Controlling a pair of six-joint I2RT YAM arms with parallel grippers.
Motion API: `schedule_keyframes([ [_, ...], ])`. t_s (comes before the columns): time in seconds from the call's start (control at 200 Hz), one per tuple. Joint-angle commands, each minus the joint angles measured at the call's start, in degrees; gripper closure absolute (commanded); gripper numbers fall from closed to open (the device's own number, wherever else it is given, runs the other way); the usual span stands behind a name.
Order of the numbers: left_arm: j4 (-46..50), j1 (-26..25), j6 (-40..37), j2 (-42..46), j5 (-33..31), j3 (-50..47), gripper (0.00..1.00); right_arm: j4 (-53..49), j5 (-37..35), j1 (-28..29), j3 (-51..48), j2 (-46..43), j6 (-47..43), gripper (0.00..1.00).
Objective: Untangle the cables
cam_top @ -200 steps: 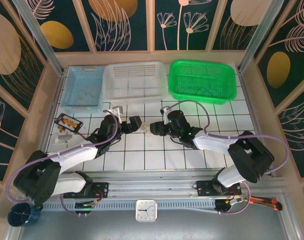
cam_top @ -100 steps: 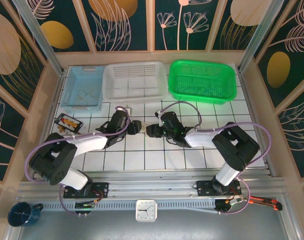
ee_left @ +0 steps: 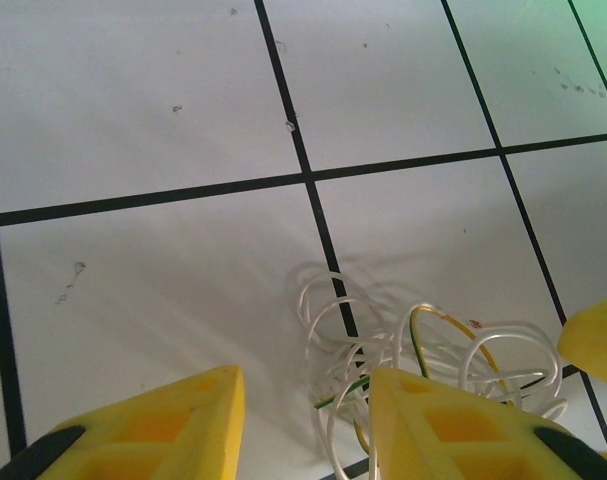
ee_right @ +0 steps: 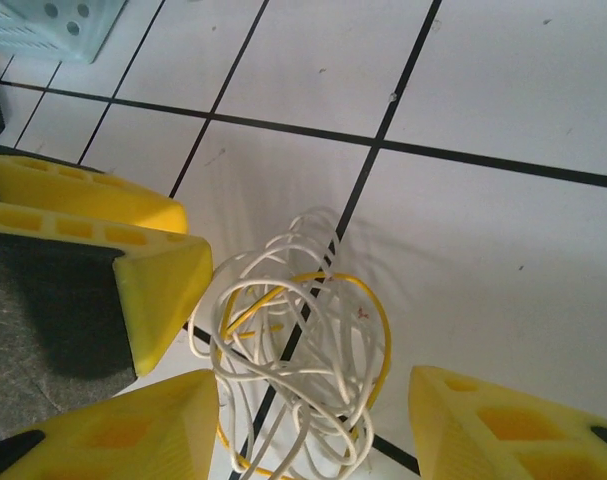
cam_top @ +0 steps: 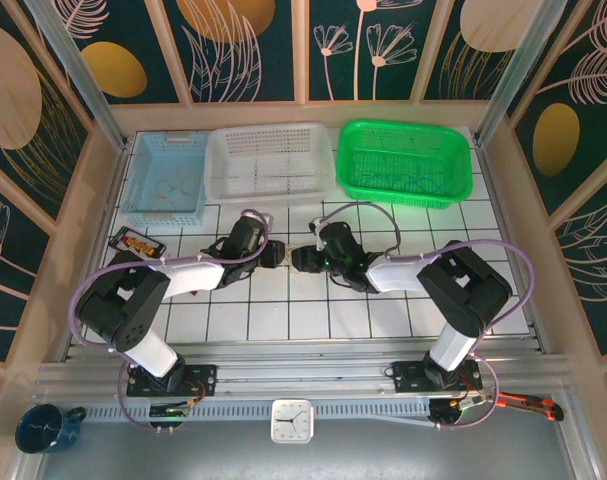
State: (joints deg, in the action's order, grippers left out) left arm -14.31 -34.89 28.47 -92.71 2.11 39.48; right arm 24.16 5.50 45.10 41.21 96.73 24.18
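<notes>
Two arms meet over a knot: the left end effector point(ee_left: 303, 445) hangs low over the white-tiled tabletop point(ee_left: 133, 110) with its fingers spread apart and nothing held. The cables point(ee_left: 423, 350), a small tangle of pale wires with a yellow strand threaded through, lie just ahead of its right-hand finger, and a few loops reach into the gap between the fingers. From the opposite side the right end effector point(ee_right: 313, 440) faces it, about half open and empty. The same tangle sits squarely between and just ahead of its fingers, with a yellow fingertip of the left end effector just beside the wires. Whether any finger actually touches a wire cannot be told. The job appears to be at the approach-and-grasp step, with the cables not yet separated and every loop bunched in one heap. The next move likely calls for each end effector to pinch a different strand at the edge of the heap, not the whole bundle, then draw apart gently.
</notes>
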Motion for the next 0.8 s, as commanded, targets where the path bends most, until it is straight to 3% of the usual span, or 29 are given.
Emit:
schedule_keyframes([
  [0.0, 0.02, -0.35, -1.03, -1.09, 1.17, 1.65, 0.62, 2.42, -0.58, -0.67, 1.15, 1.33, 1.21, 0.47],
  [0.33, -0.98, -0.27, 1.12, 4.29, 1.01, -2.31, 0.47, 3.12, 0.04, -0.85, 1.0, 2.06, 1.7, 0.51],
  [0.796, -4.64, -0.43, 3.39, 3.27, 6.39, -4.08, 0.61, 3.52, 0.46, -0.8, 0.76, 2.25, 2.1, 0.55],
])
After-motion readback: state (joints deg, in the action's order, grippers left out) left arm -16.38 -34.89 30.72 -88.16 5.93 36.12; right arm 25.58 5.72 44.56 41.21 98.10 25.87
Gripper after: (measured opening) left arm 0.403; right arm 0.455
